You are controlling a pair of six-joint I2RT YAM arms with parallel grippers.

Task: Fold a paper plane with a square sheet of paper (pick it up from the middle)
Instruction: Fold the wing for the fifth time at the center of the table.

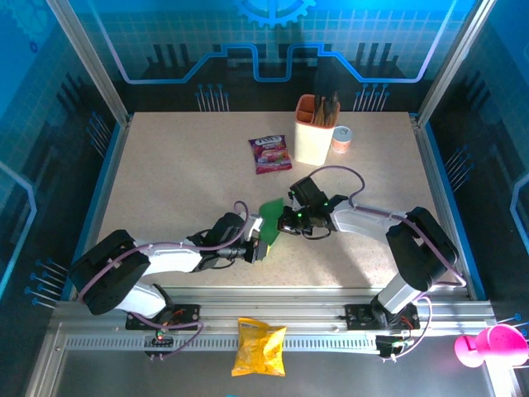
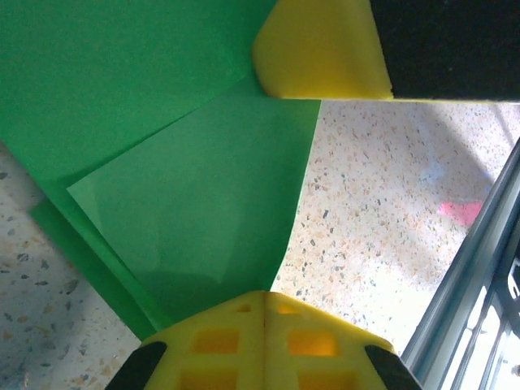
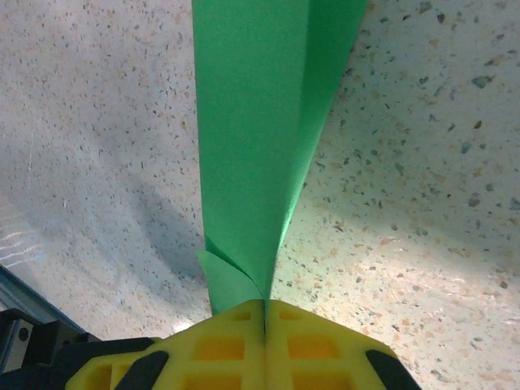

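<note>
The square sheet of paper [image 1: 270,213], bright green and folded into overlapping layers, hangs just above the table between both grippers. My left gripper [image 1: 258,245] is shut on its near end; in the left wrist view the folded paper [image 2: 187,187] runs up from the closed jaws [image 2: 264,296] to a yellow fingertip [image 2: 321,49] of the right gripper. My right gripper [image 1: 291,217] is shut on the far end; in the right wrist view the paper [image 3: 260,122] rises as a narrow strip from the closed jaws [image 3: 265,305]. Whether it forms a paper plane cannot be told.
A purple snack sachet [image 1: 270,154] lies behind the grippers. A cream holder with sticks [image 1: 314,131] and a small can [image 1: 341,139] stand at the back. A yellow crisp bag [image 1: 259,347] rests on the front rail. A pink object [image 1: 488,346] sits at the lower right.
</note>
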